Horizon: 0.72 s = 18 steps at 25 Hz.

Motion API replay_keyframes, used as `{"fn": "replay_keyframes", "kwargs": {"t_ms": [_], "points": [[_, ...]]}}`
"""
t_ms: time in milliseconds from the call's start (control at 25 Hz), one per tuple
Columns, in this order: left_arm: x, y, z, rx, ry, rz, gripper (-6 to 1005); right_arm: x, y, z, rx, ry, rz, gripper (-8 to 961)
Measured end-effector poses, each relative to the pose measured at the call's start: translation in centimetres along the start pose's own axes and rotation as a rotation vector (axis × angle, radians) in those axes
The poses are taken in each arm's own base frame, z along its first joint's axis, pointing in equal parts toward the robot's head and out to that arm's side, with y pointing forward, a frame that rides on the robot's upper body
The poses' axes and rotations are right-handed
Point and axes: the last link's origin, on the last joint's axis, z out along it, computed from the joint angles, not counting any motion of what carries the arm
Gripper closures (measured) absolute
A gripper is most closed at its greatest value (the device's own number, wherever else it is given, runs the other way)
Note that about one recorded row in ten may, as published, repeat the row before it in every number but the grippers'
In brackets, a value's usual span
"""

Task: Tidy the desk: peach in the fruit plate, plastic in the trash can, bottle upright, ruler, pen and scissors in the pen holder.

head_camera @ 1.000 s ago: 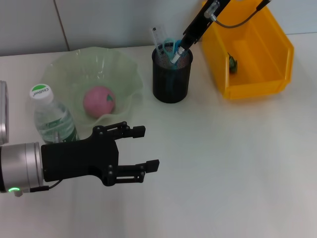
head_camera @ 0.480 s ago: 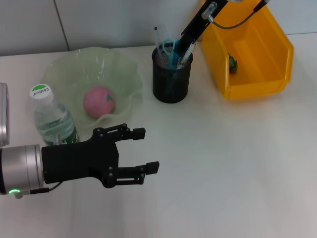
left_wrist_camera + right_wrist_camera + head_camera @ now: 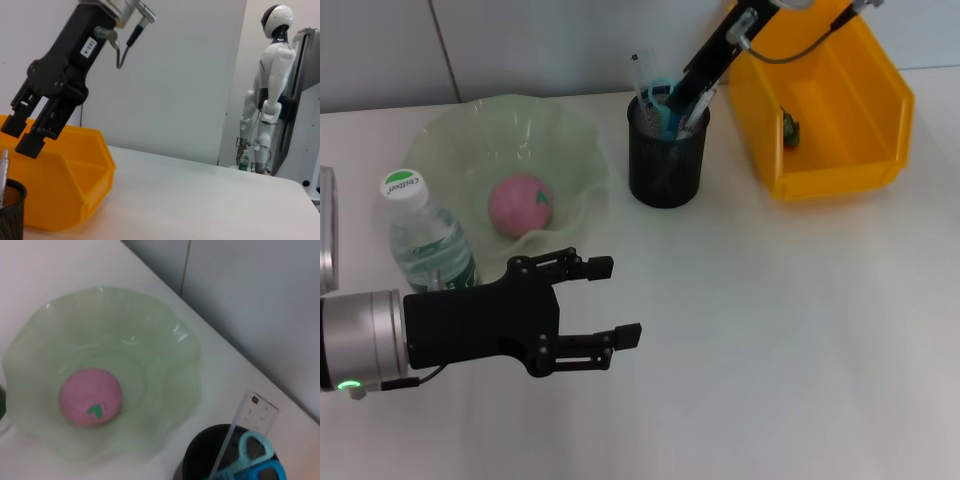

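Note:
The pink peach (image 3: 520, 205) lies in the green fruit plate (image 3: 470, 135). A water bottle (image 3: 425, 245) stands upright beside the plate. The black mesh pen holder (image 3: 667, 155) holds the clear ruler (image 3: 642, 75), the blue-handled scissors (image 3: 663, 98) and a pen (image 3: 4, 167). My right gripper (image 3: 695, 90) hangs just above the holder's rim; the left wrist view shows the right gripper (image 3: 16, 141) open and apart from the pen. A small green piece of plastic (image 3: 788, 128) lies in the yellow trash can (image 3: 840, 170). My left gripper (image 3: 610, 300) hovers open over the front table.
In the right wrist view the peach (image 3: 90, 397), plate (image 3: 165, 345), ruler (image 3: 250, 415) and scissors (image 3: 257, 460) also show. A white humanoid robot (image 3: 270, 95) stands far behind the table. A wall runs along the table's back edge.
The right gripper let the pen drop into the pen holder and still hangs at the holder. The left arm has not moved.

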Motion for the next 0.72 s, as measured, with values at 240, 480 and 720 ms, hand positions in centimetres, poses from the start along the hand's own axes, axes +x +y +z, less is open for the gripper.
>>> {"fn": "replay_keyframes", "kwargs": {"t_ms": [240, 480, 720], "points": [[0.0, 0.0, -0.1, 0.004, 0.003, -0.013, 166, 3.2, 0.7, -2.3, -0.041, -0.2, 0.026, 310], [-0.3, -0.1, -0.8, 0.022, 0.01, -0.033, 166, 10.3, 1.6, -5.0, -0.251, -0.546, 0.12, 307], [-0.5, 0.1, -1.2, 0.019, 0.013, -0.04, 166, 15.4, 2.3, -5.4, -0.382, -0.75, 0.154, 303]]}}
